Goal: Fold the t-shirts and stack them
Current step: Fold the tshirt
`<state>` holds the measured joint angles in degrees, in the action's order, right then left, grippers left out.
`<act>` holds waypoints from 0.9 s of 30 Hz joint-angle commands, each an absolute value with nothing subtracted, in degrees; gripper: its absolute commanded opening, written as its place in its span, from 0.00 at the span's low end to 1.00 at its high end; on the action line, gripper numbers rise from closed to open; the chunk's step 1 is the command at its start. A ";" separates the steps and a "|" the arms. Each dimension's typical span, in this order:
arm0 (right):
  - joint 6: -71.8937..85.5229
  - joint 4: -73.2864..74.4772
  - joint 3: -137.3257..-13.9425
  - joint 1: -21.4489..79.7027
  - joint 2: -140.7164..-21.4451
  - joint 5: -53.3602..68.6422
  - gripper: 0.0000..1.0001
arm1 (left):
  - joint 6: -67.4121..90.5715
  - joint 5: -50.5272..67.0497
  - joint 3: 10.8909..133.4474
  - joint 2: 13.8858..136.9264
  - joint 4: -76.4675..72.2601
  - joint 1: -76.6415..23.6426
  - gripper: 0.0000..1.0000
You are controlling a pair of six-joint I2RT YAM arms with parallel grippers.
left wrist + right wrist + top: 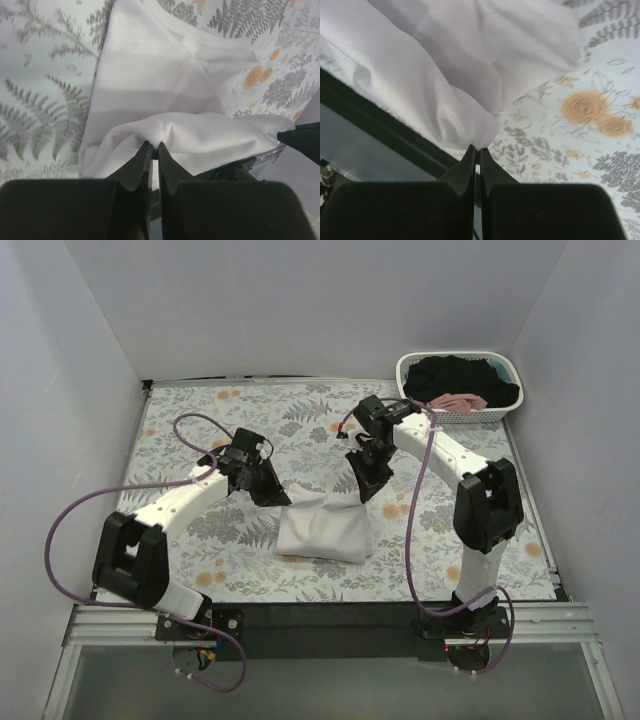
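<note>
A white t-shirt (325, 527) lies partly folded on the floral tablecloth in the middle of the table. My left gripper (272, 496) is shut on the shirt's far left edge; the left wrist view shows the white t-shirt (165, 85) pinched at my left gripper (154, 148). My right gripper (366, 490) is shut on the far right edge; the right wrist view shows the white t-shirt (435, 75) bunched at my right gripper (477, 148). Both hold the cloth a little above the table. Black (455, 375) and pink (458, 401) shirts lie in the basket.
A white lattice basket (507, 402) stands at the far right corner. The floral tablecloth (200, 540) covers the table. White walls close in the left, right and back sides. The dark front rail (330, 618) runs along the near edge.
</note>
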<state>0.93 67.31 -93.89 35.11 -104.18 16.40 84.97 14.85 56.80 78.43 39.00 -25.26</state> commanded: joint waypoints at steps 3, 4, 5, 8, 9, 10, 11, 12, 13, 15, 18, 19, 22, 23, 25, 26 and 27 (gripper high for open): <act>-0.97 58.30 -94.92 27.96 -112.32 18.54 0.01 | 78.58 16.96 64.41 91.21 27.86 -23.03 0.00; -0.79 57.40 -94.23 27.43 -113.02 18.54 0.01 | 78.23 17.05 65.03 94.10 27.17 -22.77 0.00; -0.79 56.35 -93.96 26.99 -114.16 18.54 0.01 | 78.22 17.22 65.39 95.44 26.55 -22.59 0.00; -0.44 53.53 -91.76 25.58 -114.78 18.98 0.01 | 77.87 16.61 66.44 98.26 24.96 -22.32 0.00; -0.44 53.00 -91.24 25.23 -114.52 19.07 0.01 | 77.78 16.35 66.79 98.61 24.79 -22.32 0.00; -0.44 51.34 -90.53 24.96 -114.09 19.07 0.01 | 77.78 16.26 66.97 99.05 24.61 -22.32 0.00; 0.95 50.63 -88.79 24.87 -113.30 19.42 0.01 | 77.52 16.17 66.80 99.14 24.44 -22.32 0.00; 0.97 50.19 -88.07 24.61 -113.12 19.60 0.01 | 77.43 15.74 66.71 99.31 24.26 -22.32 0.00; 1.14 49.84 -87.28 24.61 -112.94 19.77 0.01 | 77.43 15.65 66.45 99.40 23.74 -22.32 0.00; 1.32 48.52 -84.65 24.52 -112.76 19.95 0.01 | 77.26 15.64 65.74 100.28 23.38 -22.32 0.00; 2.89 46.06 -81.31 24.61 -111.80 19.95 0.01 | 77.17 14.94 64.25 101.16 22.59 -22.32 0.01; 3.42 45.36 -80.69 24.52 -111.36 20.04 0.01 | 77.25 13.98 63.81 100.99 22.33 -22.32 0.03; 5.80 44.04 -80.42 24.52 -108.03 19.16 0.10 | 77.34 11.61 62.93 98.27 22.32 -22.32 0.16; 6.32 43.95 -80.85 24.52 -105.84 18.38 0.14 | 77.34 10.04 62.76 97.13 22.32 -22.32 0.21; 7.90 43.68 -81.74 24.52 -103.20 16.97 0.26 | 77.34 8.88 62.49 93.18 22.32 -22.32 0.38; 8.35 43.25 -81.74 24.52 -100.31 15.57 0.30 | 77.26 8.27 62.23 91.51 22.32 -22.32 0.44; 8.61 42.63 -81.30 24.61 -98.63 15.12 0.34 | 77.26 8.00 61.53 89.93 22.24 -22.50 0.51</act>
